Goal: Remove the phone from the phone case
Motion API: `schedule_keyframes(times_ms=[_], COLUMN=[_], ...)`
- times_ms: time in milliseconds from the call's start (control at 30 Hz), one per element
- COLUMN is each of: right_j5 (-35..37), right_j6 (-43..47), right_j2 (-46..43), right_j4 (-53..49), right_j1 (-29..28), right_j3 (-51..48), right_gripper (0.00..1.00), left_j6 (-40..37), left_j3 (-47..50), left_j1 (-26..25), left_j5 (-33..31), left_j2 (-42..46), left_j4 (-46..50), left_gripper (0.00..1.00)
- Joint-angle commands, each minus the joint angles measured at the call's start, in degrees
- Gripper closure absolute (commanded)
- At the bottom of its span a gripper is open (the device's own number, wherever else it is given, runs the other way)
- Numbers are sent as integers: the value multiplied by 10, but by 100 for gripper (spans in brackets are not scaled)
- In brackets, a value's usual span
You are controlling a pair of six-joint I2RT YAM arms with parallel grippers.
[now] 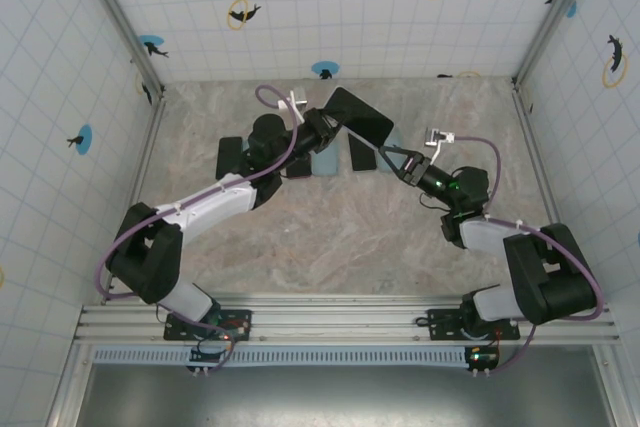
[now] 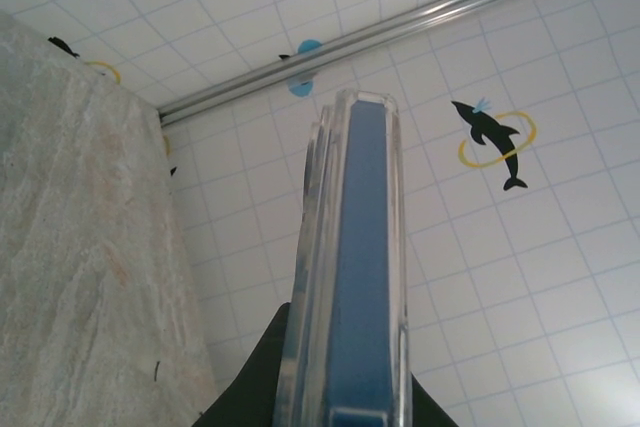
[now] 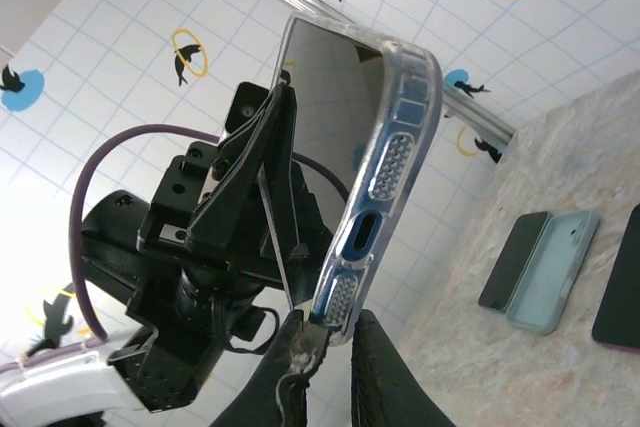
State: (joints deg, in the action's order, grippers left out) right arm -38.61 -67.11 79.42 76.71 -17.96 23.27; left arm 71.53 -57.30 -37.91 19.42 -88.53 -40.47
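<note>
My left pincer is clamped across the front and back of the clear phone case, holding it tilted in the air high above the teal case that lies on the marbled table; the black phone sits inside it. My right pincer, reaching in from the right of the teal case, is pinched together on the phone case's bottom corner, beside the charging port. 2 more devices lie flat on the table: a dark handset just beside the teal case and a second handset a little further from it.
</note>
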Motion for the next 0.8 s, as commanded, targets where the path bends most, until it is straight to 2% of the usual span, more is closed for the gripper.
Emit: schedule_keyframes(times_ms=[0,233,467,533,667,767], right_j5=[21,31,17,13,-8,-17], right_j6=[108,134,102,89,51,33], right_j2=[16,39,19,4,-31,-59], right_j4=[-154,-173,-122,-99,-40,-22], right_j1=[-17,-19,-10,-6,0,-1], right_j3=[-8,-7,-19,-27,-42,-45], right_gripper=[94,95,92,86,63,53], left_j6=[113,157,95,70,-4,-23], left_j3=[-32,-43,-31,-26,-24,-12], left_j1=[-62,-81,-73,-65,-47,-34], left_j5=[76,77,63,55,22,4], left_j2=[20,-2,27,37,61,72], left_j4=[-171,-222,-139,-115,-35,-23], left_gripper=[100,100,100,100,100,100])
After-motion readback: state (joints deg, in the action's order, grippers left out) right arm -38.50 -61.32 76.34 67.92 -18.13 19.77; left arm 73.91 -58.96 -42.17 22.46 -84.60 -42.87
